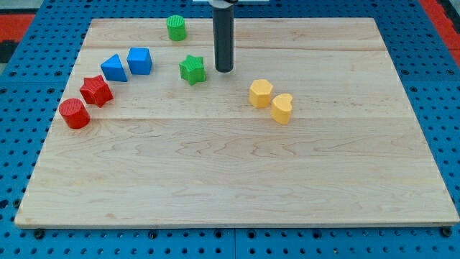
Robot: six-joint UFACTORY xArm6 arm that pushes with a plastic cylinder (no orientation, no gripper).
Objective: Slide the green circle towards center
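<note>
The green circle (176, 28) stands near the view's top edge of the wooden board (237, 180), left of middle. My tip (224, 70) rests on the board below and to the right of it, apart from it. The tip is just right of the green star (192, 69), with a small gap between them.
A blue triangle (113, 67) and a blue cube (139, 61) sit at the upper left. A red star (95, 91) and a red circle (74, 114) lie at the left edge. A yellow hexagon (261, 93) and a yellow heart (282, 108) sit right of middle.
</note>
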